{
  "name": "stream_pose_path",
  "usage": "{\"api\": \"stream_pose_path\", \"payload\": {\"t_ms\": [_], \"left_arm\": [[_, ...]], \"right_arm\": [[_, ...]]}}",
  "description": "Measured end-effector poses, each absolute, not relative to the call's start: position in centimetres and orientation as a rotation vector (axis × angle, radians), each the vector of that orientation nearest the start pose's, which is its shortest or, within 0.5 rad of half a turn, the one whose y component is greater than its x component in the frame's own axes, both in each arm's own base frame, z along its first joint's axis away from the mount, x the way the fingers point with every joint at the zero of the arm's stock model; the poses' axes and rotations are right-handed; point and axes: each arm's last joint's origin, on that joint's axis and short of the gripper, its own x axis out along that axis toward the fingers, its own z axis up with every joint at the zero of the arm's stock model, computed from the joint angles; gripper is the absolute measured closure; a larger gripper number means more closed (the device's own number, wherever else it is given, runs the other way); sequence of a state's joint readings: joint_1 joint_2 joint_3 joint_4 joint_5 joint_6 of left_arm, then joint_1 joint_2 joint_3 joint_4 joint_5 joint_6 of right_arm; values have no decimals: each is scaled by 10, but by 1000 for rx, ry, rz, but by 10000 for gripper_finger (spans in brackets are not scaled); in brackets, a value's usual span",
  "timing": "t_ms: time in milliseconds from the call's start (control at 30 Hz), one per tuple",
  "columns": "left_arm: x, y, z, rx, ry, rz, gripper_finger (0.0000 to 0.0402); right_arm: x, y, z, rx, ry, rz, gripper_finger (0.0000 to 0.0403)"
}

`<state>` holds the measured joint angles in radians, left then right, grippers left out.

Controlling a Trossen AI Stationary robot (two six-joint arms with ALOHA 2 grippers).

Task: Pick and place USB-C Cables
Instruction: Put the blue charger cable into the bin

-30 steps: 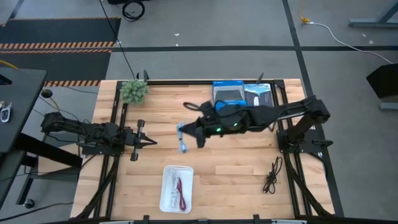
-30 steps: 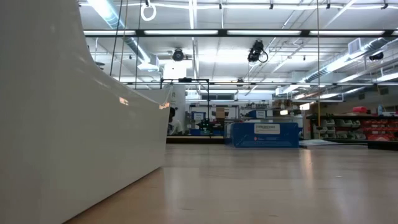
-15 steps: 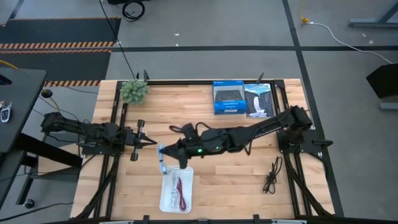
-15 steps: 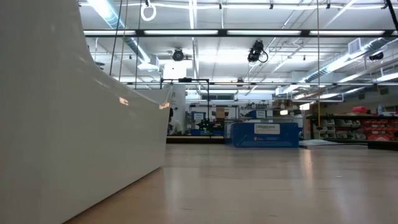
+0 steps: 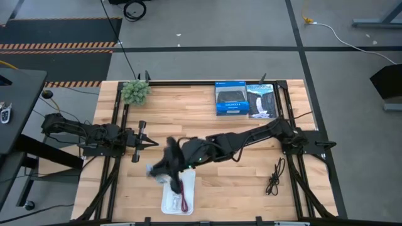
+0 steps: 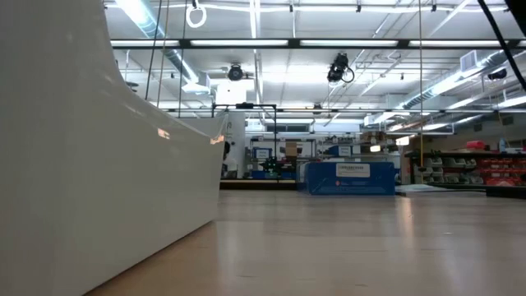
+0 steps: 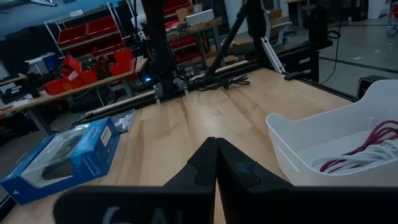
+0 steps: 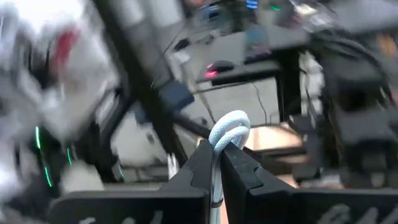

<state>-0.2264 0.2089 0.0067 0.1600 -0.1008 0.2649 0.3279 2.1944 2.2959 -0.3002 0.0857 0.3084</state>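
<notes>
My right gripper (image 5: 158, 171) reaches across the table to the far left corner of the white tray (image 5: 168, 199) and is shut on the pale blue-grey cable (image 8: 227, 132). The dark red cable (image 5: 183, 191) and the white cable (image 5: 171, 186) lie in the tray; they also show in the left wrist view (image 7: 364, 154). The black cable (image 5: 274, 177) lies coiled on the table at the near right. My left gripper (image 5: 149, 143) is shut and empty at the table's left, pointing right. My right gripper pinches the pale blue-grey cable between its two fingers, on its doubled strands (image 8: 218, 148) just below a looped bend. The bend (image 8: 231, 127) sticks out past the fingertips. The motion blur hides how the rest of the cable hangs.
Two blue-and-black product boxes (image 5: 230, 98) lie at the far edge, and a green fuzzy plant (image 5: 135, 91) stands at the far left corner. The tray's white wall (image 6: 82, 164) fills the left of the low view. Bare wood lies between the tray and the black cable.
My right gripper has swept from the table's middle toward the near edge and the left, reaching the white tray's far left corner. It has stayed shut on the pale blue-grey cable and carried it along.
</notes>
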Motion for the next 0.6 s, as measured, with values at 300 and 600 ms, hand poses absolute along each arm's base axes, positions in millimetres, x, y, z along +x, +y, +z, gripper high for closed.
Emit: {"api": "stream_pose_path", "payload": {"t_ms": [300, 600], "left_arm": [[108, -22, 164, 271, 25, -131, 390], [108, -22, 164, 271, 24, -131, 390]], "right_arm": [[493, 186, 332, -303, 320, 404, 382], [489, 198, 295, -474, 484, 482, 382]]}}
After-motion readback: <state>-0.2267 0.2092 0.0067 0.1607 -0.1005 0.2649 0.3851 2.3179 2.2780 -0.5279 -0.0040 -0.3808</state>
